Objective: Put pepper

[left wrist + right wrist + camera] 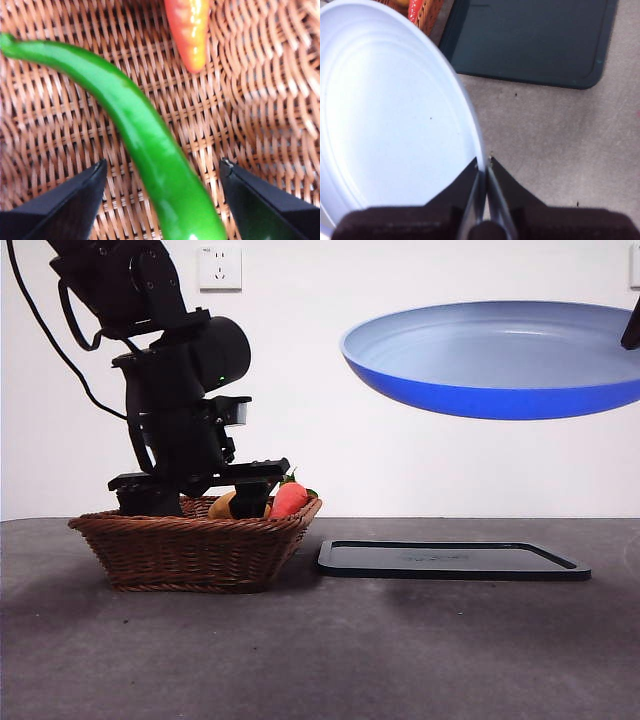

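Note:
The pepper (145,145), glossy green and long, lies on the woven floor of the basket (260,100). My left gripper (163,165) is down inside the basket (190,545), open, with one jaw on each side of the pepper and a gap to both. From the front, the basket wall hides the pepper and the left gripper (245,490) dips behind the rim. My right gripper (483,162) is shut on the rim of a blue plate (385,115), holding the plate (500,360) high at the right.
A red-orange vegetable (189,30) lies in the basket just beyond the pepper, poking above the rim (288,500) beside a yellow-brown lump (222,506). A flat black tray (450,560) lies on the table right of the basket, below the plate.

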